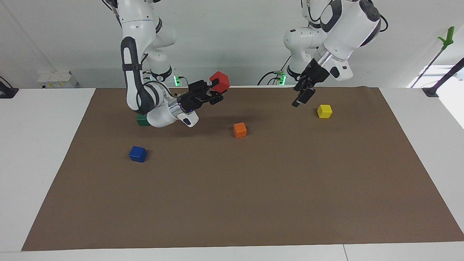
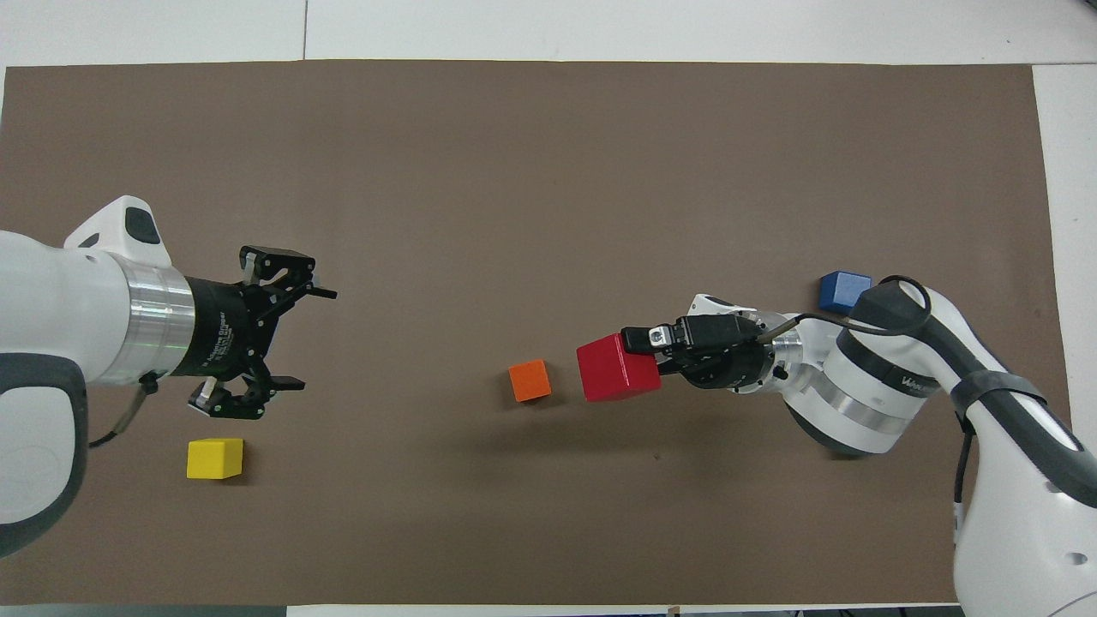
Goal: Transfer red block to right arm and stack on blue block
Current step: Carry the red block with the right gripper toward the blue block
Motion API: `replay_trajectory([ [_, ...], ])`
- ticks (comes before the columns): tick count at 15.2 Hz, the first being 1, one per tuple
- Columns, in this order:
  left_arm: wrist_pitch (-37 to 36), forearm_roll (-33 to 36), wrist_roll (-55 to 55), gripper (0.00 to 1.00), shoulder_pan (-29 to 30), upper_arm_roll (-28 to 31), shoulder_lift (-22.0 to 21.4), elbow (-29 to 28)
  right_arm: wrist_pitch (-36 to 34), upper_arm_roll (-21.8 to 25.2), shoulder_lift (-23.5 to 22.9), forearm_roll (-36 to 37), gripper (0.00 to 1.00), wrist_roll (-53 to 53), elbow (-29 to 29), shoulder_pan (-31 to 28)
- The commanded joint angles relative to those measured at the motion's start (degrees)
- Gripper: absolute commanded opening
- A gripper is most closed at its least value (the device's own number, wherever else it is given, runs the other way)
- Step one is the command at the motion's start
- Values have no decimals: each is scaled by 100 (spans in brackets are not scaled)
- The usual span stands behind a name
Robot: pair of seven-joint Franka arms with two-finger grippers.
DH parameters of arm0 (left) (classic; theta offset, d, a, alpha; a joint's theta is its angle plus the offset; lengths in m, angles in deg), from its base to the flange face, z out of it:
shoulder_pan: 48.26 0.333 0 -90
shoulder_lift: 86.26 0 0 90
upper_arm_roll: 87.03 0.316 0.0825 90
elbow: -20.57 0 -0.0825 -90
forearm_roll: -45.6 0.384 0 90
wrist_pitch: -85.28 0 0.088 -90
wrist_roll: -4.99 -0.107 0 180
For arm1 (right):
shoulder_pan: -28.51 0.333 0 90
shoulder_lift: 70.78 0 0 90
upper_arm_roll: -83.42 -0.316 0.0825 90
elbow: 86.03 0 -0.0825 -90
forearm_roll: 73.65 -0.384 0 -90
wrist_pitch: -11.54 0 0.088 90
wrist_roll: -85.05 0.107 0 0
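My right gripper is shut on the red block and holds it up in the air over the brown mat, with the gripper tilted upward. In the overhead view the red block shows beside the orange block, with the right gripper at its edge. The blue block sits on the mat toward the right arm's end; it also shows in the overhead view. My left gripper is open and empty, raised over the mat close to the yellow block; it also shows in the overhead view.
An orange block sits mid-mat. A yellow block sits toward the left arm's end. A dark green block is partly hidden under the right arm's elbow. The brown mat covers most of the white table.
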Motion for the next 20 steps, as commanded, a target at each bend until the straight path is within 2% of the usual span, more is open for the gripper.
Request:
replay_trajectory([
  [1, -198, 920, -1661, 100, 293, -69, -96, -15, 897, -20, 880, 683, 0, 963, -87, -334],
  [3, -188, 1495, -2472, 100, 345, -69, -8, 169, 1346, -20, 1286, 1228, 0, 1675, -288, -536],
  [5, -311, 1540, -2920, 100, 521, -61, 168, 476, 1506, -11, 1428, 1764, 0, 2142, -525, -703],
  [7, -879, 1706, -4086, 100, 548, -61, 605, 1115, 1672, -11, 1594, 2571, 0, 2581, -824, -835],
  [9, -1478, 2233, -5159, 100, 548, -52, 888, 1749, 1840, -11, 1814, 3406, 0, 3117, -1158, -958],
  [11, -1926, 2314, -5472, 100, 339, 271, 1326, 2434, 1840, -2, 1937, 4319, 0, 3715, -1614, -1020],
  [13, -2409, 2314, -5533, 100, -162, 755, 1591, 3007, 1814, -2, 1990, 5330, 0, 4111, -2098, -1038],
  [16, -2386, 2305, -5911, 100, -391, 879, 1549, 2974, 1796, -11, 2122, 6587, 0, 4394, -2389, -1038],
  [20, -2377, 2279, -5982, 100, -401, 1021, 1390, 2693, 1858, -81, 2079, 8704, 0, 4438, -2733, -959],
])
